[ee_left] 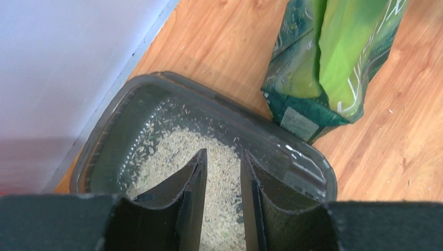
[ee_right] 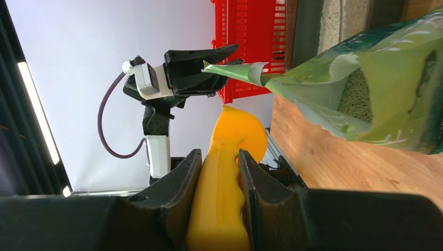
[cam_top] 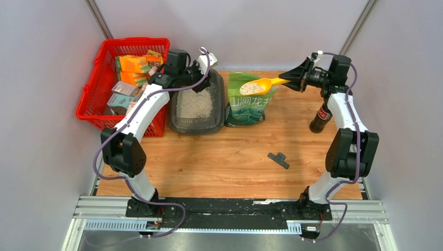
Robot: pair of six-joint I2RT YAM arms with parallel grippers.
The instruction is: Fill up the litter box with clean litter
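Now, with the right hand (cam_top: 289, 81) clamped on a yellow scoop (cam_top: 264, 84) of clean litter (cam_top: 252, 88) above the green bag (cam_top: 249, 107), carry left to the litter box (cam_top: 219, 102) beside it, under the narrowly parted, empty left hand (ee_left: 223, 154).

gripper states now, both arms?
Left gripper: slightly open, empty, above the litter box.
Right gripper: closed on the yellow scoop handle.

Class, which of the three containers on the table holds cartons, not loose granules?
The red mesh plastic basket at far left; the dark grey plastic tray and green printed bag hold pale granules.
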